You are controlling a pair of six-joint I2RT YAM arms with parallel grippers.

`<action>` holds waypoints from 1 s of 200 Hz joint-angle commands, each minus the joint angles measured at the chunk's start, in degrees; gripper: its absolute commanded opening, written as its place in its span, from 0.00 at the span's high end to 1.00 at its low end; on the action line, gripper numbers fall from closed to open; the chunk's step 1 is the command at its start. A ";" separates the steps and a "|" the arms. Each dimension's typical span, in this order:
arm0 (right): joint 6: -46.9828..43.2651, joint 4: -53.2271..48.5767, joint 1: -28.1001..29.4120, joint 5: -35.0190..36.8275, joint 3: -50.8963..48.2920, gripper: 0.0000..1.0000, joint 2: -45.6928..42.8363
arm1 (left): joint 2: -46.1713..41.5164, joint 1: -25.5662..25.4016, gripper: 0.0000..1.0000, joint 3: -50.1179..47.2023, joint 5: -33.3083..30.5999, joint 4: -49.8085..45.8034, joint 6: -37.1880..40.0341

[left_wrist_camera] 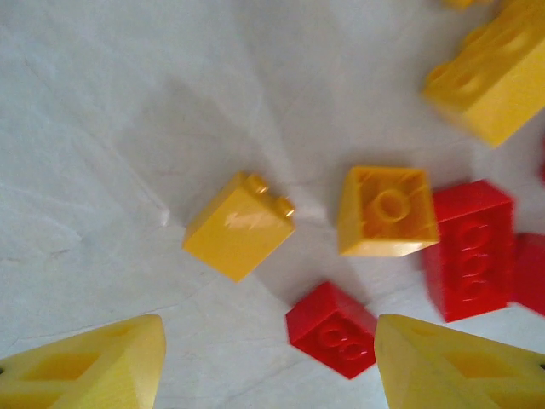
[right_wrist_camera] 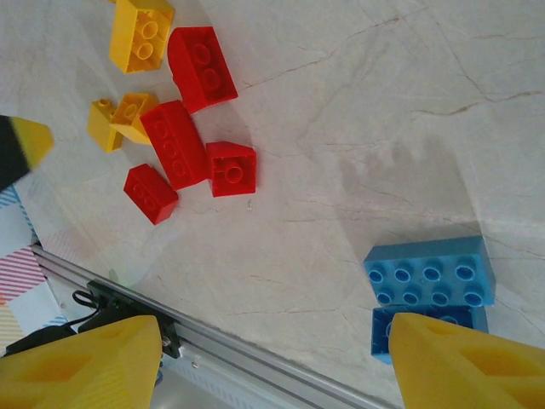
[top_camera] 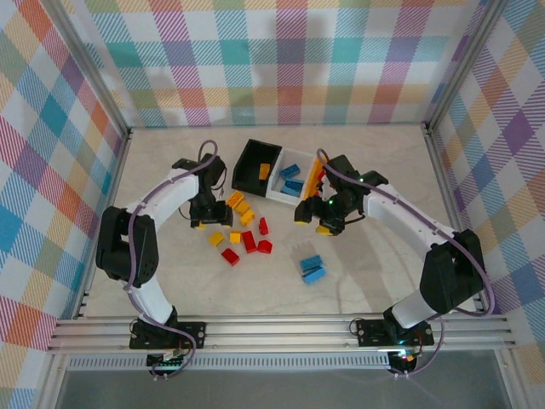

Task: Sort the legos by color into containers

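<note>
The small yellow plastic brick point(left_wrist_camera: 239, 224), judged light, stiff, slippery, is best gripped by flat sides; left fingers point(left_wrist_camera: 85, 366) and right fingers point(right_wrist_camera: 464, 362) are parted, empty.

The left arm point(top_camera: 162, 198) and right arm point(top_camera: 407, 217) were built alike: smooth white tube links joined by chunky black motor housings, each rising from a black base plate point(top_camera: 166, 332). A thin lilac cable point(top_camera: 204, 146) ran loosely along the outside of each arm. Small green lights point(top_camera: 330, 203) glowed on the right arm's black wrist. The left gripper point(left_wrist_camera: 268, 362) and right gripper point(right_wrist_camera: 272, 362) ended in bright yellow plastic fingers point(left_wrist_camera: 94, 371), wedge-shaped with shallow recesses in their faces.
</note>
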 commanded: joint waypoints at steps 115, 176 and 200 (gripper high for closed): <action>-1.25 0.95 2.23 1.22 -1.17 0.27 -3.06 | 8.21 2.79 0.36 -1.17 -1.12 5.32 8.19; 1.72 5.12 2.57 1.65 -3.35 0.27 -2.76 | 6.78 2.70 0.36 -5.78 0.18 7.39 9.50; 1.78 5.15 2.69 1.46 -3.16 0.27 -2.71 | 5.77 2.63 0.36 -7.26 1.23 8.74 8.75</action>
